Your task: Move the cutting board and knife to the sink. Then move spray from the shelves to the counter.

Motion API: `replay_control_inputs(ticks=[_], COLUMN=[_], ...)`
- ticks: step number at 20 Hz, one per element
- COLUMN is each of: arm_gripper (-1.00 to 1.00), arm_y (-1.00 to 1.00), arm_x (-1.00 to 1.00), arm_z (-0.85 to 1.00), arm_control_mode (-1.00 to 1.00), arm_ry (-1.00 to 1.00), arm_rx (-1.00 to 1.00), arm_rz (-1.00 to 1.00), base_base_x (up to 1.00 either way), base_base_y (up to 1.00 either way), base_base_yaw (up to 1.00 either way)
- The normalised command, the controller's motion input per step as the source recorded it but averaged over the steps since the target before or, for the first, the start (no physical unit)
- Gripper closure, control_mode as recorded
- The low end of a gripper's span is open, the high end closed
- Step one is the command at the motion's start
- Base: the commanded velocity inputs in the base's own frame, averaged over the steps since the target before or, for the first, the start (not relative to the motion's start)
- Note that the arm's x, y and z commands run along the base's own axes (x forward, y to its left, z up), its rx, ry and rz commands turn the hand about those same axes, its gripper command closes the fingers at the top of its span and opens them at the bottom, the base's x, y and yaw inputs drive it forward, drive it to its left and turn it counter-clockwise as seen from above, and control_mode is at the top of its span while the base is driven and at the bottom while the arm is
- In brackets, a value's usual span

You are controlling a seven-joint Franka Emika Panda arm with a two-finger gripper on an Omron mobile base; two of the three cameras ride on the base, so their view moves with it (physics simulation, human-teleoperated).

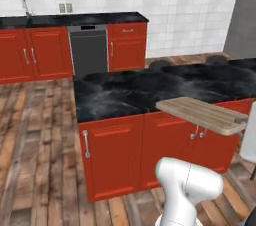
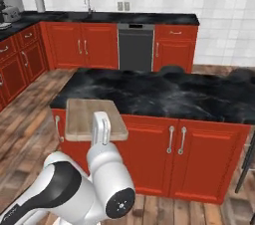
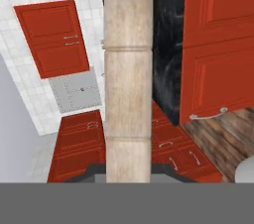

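Note:
My gripper [image 2: 101,122] is shut on the near edge of the cutting board [image 2: 92,113], a light-wood board held flat and level. The board [image 1: 205,114] hangs over the front edge of the island counter [image 1: 130,90], partly past it, with my gripper [image 1: 242,120] at its right end. In the hand view the board [image 3: 128,84] runs straight up the middle, seen edge-on. The sink [image 2: 92,16] with its thin faucet lies in the far back counter, also seen at the sink [image 1: 22,20] on the far left. The knife, spray and shelves are out of view.
A grey dishwasher [image 2: 135,47] sits between red cabinets under the back counter. A small appliance [image 2: 7,14] and a paper roll [image 2: 40,2] stand at the back left. Open wood floor [image 1: 35,145] runs left of the island. A dark stool leg [image 2: 246,164] stands at the right.

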Motion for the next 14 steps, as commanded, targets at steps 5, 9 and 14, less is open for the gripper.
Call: replay_control_inputs(ticks=[5,9,14], arm_gripper=[1.0,1.0,1.0], arm_y=[0.0,0.0,0.0], arm_x=[0.0,0.0,0.0], arm_z=[0.0,0.0,0.0], arm_control_mode=[1.0,1.0,1.0], arm_ry=[0.0,0.0,0.0], arm_rx=[0.0,0.0,0.0], arm_rz=[0.0,0.0,0.0], base_base_x=[0.52,0.59,0.58], base_base_y=[0.18,0.57,0.6], base_base_yaw=[0.16,0.0,0.0])
